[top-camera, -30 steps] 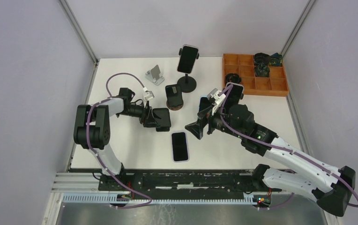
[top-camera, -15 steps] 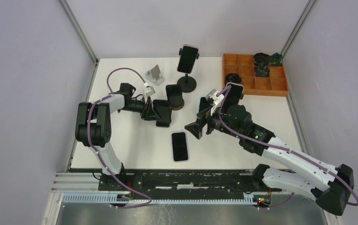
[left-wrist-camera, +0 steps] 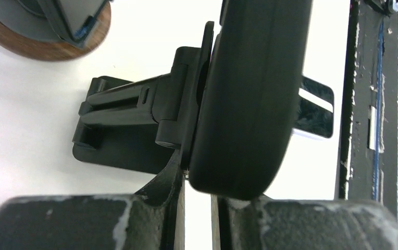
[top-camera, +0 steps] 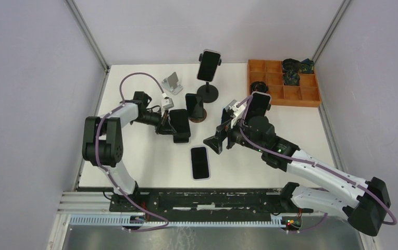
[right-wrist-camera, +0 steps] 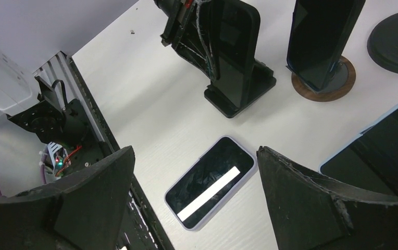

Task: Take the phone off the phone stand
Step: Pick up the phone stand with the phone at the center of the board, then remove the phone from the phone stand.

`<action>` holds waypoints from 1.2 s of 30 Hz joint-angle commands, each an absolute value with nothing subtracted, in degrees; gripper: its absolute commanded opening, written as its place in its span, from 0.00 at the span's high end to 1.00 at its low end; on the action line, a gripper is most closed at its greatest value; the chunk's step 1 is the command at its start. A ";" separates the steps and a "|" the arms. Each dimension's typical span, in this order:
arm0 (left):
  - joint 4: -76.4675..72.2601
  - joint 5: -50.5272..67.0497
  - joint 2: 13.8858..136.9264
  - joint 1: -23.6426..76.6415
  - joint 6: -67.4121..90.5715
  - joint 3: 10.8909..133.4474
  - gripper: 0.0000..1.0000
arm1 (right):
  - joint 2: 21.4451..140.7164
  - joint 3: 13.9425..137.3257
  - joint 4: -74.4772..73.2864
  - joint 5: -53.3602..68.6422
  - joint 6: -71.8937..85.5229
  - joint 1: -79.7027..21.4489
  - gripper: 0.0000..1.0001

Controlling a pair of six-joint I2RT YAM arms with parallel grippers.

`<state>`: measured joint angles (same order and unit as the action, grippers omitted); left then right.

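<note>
**Mid-table, left of centre: left gripper at the stand phone, right gripper spread**

Counted from overhead, six phones:
- phone point(top-camera: 179, 121) leaning in the black stand point(top-camera: 182, 138), left of centre
- wood-base phone point(top-camera: 194, 104) on a wooden round base point(top-camera: 199, 117), just far-right of it
- pole phone point(top-camera: 209, 65) up on a pole stand point(top-camera: 208, 92), farther back
- flat phone point(top-camera: 200, 162) face-up on the table point(top-camera: 145, 156), near the front edge
- pale-rimmed phone point(top-camera: 259, 103) behind the right arm
- another pale-rimmed phone next to it, partly hidden by the right gripper

Four stands: black, wooden-base, pole, plus a bare silver stand point(top-camera: 172, 83) at far left. One wooden tray point(top-camera: 293, 92) at far right.

Left arm: folded at the elbow, forearm running right, low over the table. left gripper point(top-camera: 170, 122) against the phone's left side. From its wrist camera: fingers point(left-wrist-camera: 82, 224) nearly together, only a thin strip of table between them, phone's end right at the tips. Cannot tell whether pinching the phone or merely touching it.

Right arm: stretched diagonally from near right to centre. right gripper point(top-camera: 213, 141) spread wide, holding nothing, right of the black stand and just far of the flat phone, apart from both.

Hard to make out:
- support under the pale-rimmed phones hidden by the right arm
- pale-rimmed corner point(right-wrist-camera: 379, 151) cut off at the right wrist frame edge; cannot tell which of the two phones
- dark items point(top-camera: 291, 77) in the tray too small to identify
</note>
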<state>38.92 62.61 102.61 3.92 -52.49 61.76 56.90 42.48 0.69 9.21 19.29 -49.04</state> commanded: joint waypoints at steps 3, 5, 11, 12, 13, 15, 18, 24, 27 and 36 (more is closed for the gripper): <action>52.56 58.30 92.90 3.66 -55.06 60.59 0.98 | 60.44 40.98 7.75 10.85 19.48 -48.83 0.05; 56.95 58.98 90.25 3.62 -55.44 60.51 0.98 | 62.31 40.45 10.52 11.25 19.36 -48.78 0.04; 64.02 61.37 81.63 3.67 -52.88 61.08 0.98 | 68.33 36.88 25.69 14.85 20.94 -48.74 0.02; 65.38 61.89 80.38 3.68 -52.79 61.53 0.98 | 69.54 36.42 28.27 15.70 21.64 -48.78 0.02; 66.68 62.37 79.09 3.70 -52.77 61.98 0.98 | 71.29 36.35 30.81 16.84 22.60 -48.77 0.02; 68.72 63.14 76.73 3.77 -52.01 62.65 0.98 | 74.40 36.97 34.82 19.43 24.59 -48.77 0.02; 71.19 63.81 73.70 3.97 -50.90 63.60 0.98 | 78.42 37.90 41.31 22.99 28.11 -48.87 0.02; 72.78 65.35 69.96 4.13 -48.07 65.26 0.98 | 82.66 38.92 52.52 28.33 34.23 -50.47 0.02; 73.92 66.44 69.53 4.43 -47.57 66.79 0.98 | 84.11 39.56 55.27 29.64 36.57 -51.50 0.04; 76.46 67.34 69.43 7.43 -45.84 70.45 0.98 | 85.90 42.45 55.45 29.76 38.65 -52.70 0.14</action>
<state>75.00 60.84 71.22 6.35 -48.93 67.11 85.95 39.86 50.96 28.71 37.01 -52.56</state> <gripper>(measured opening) 0.224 0.882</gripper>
